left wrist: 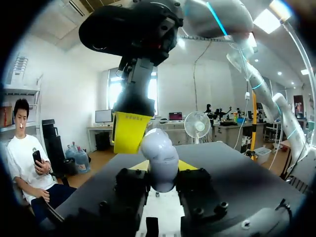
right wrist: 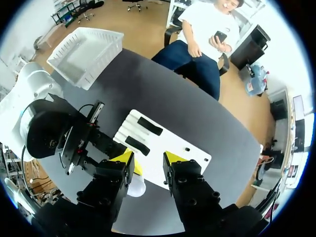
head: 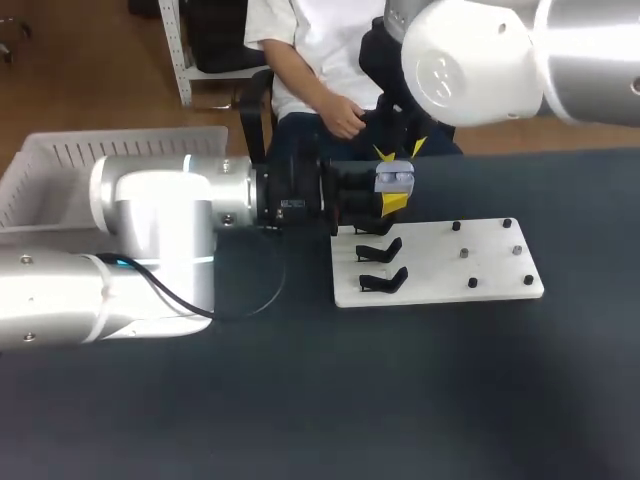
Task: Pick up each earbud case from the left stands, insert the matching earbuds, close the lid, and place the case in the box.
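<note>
While near the white board (head: 440,262), earbud case (head: 394,180) tight between left fingers (head: 395,203).

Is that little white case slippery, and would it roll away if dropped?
Probably slippery: the case looks smooth and glossy. Its rounded shell would likely roll or wobble if set down. It seems stiff, since the left gripper pinches it without denting.
</note>
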### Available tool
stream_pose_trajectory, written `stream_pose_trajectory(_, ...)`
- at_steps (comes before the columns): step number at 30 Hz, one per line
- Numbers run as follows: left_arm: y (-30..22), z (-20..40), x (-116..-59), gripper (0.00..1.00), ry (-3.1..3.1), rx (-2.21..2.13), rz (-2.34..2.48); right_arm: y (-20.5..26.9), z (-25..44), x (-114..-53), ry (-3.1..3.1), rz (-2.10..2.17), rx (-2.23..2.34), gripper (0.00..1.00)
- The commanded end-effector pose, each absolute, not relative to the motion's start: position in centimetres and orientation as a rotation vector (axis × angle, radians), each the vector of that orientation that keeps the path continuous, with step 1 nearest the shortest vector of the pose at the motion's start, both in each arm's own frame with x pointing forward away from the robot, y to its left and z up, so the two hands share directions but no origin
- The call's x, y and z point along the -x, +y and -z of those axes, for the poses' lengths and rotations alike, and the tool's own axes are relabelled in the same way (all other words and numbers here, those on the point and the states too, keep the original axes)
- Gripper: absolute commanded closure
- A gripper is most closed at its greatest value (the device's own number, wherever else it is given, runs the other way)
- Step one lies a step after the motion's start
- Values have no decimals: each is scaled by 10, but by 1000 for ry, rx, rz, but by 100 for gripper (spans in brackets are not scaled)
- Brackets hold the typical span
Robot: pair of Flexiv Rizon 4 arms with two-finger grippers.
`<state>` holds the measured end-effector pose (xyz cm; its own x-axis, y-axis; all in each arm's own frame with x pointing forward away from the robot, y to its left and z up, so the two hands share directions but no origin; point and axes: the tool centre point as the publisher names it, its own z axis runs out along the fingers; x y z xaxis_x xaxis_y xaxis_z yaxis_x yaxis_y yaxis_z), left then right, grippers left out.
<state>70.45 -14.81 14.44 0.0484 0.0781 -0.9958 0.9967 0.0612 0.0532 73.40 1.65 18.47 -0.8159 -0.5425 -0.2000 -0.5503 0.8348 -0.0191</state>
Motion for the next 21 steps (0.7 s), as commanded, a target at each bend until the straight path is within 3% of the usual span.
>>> stream_pose_trajectory(1,-148,-144,-702,100,1253,-1233,1081,13,-188,-719,2801,-53,839,63)
stream_pose_trajectory(6,-148,-144,-702,100,1253,-1233,1081,8,-192,-715,2795,-67,777,62)
stream_pose_trajectory(13,-148,-144,-702,100,1253,-1233,1081,-25,-222,-696,2710,-141,630,51)
stream_pose_trajectory(14,-142,-146,-705,100,1253,-1225,1066,-30,-223,-694,2682,-146,630,44)
stream_pose_trajectory(15,-136,-149,-707,100,1254,-1219,1050,-34,-223,-692,2678,-159,631,19)
stream_pose_trajectory(16,-132,-150,-709,100,1256,-1216,1038,-38,-223,-690,2671,-165,627,1)
stream_pose_trajectory(21,-81,-171,-721,100,1233,-1138,969,-59,-225,-680,2638,-184,602,0)
